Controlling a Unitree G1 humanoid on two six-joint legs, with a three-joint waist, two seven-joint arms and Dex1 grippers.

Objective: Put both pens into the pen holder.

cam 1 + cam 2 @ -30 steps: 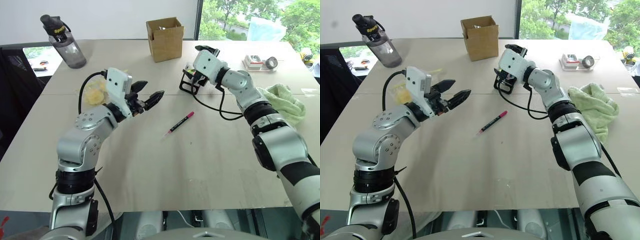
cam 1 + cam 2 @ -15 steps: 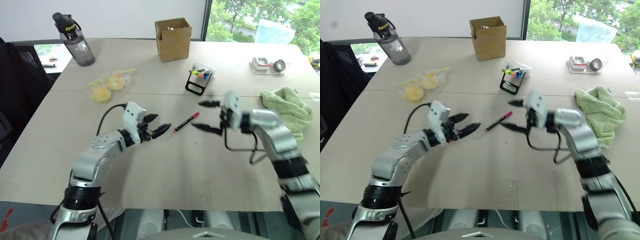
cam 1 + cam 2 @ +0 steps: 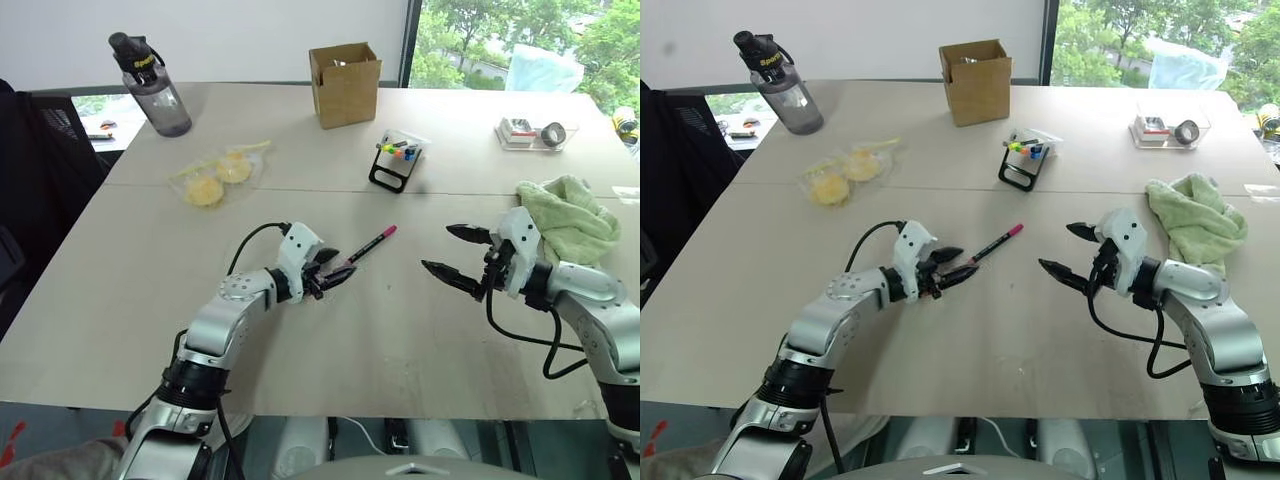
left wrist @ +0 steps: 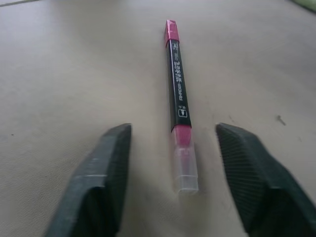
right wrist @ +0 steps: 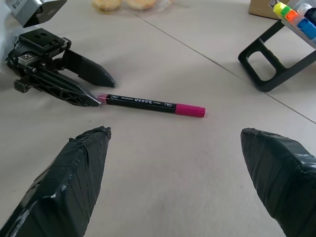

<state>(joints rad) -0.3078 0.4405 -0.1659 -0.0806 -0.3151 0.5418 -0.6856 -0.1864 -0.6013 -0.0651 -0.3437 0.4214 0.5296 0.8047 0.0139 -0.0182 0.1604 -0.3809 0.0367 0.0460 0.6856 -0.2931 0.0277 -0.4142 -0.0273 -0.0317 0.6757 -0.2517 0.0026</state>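
So my left claw has dropped right down to the surface and parked itself at the near end of the pink pen. A second ago it was up in the air with the fingers spread wide; now they've narrowed and sit either side of the pen's clear cap end, not touching it yet as far as I can tell from the wrist view. So the pen lies flat on the surface, loose, pointing away from me toward the pen holder.

My right claw has pulled way back too. It was up at the pen holder a second ago, and now it hangs wide open and empty, a hand's width above the surface on the other side of the pink pen, well apart from it. I can make out a few coloured tips in the holder, including a yellow one, so my guess is the yellow pen is already in there, but I can't say for sure.

If that's right, half the job's done and the pink pen is what's left. Next up is closing on that cap end, which looks slippery and thin, so it could roll out.
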